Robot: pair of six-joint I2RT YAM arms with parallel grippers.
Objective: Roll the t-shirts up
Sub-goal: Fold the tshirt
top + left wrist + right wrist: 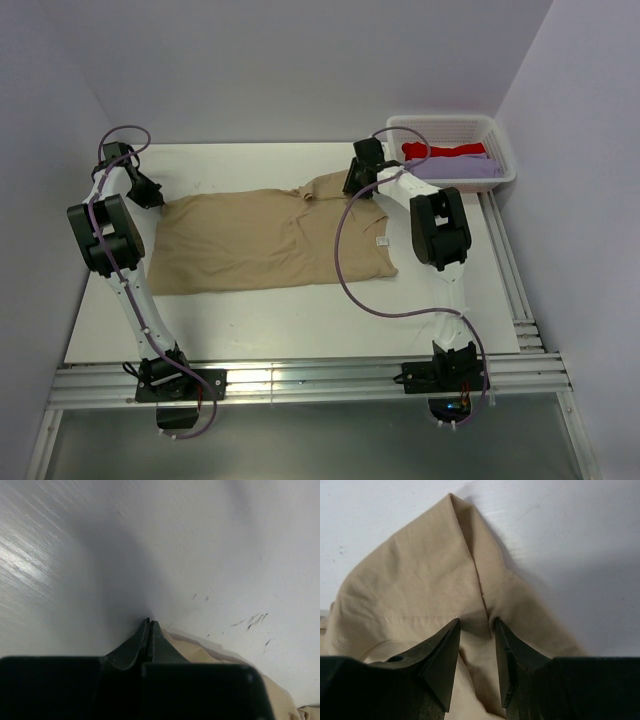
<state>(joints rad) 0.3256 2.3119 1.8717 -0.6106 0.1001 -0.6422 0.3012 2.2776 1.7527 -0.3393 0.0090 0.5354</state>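
The tan t-shirt [260,240] lies spread flat on the white table [300,310], its neck toward my right side, where a small white label [381,241] shows. My left pincer [149,623] is fully closed, the two fingers pressed together. It sits low at the far left corner of this shirt. The tan cloth is just beside it, but I cannot tell if a thin edge is caught in the tips. My right pincer [476,622] is about half open at the far edge of the shirt. A raised fold of the tan cloth stands between its fingers, which do not press it. The red t-shirt [445,151] and the lavender t-shirt [460,168] lie in the white basket [503,150] at the far right corner.
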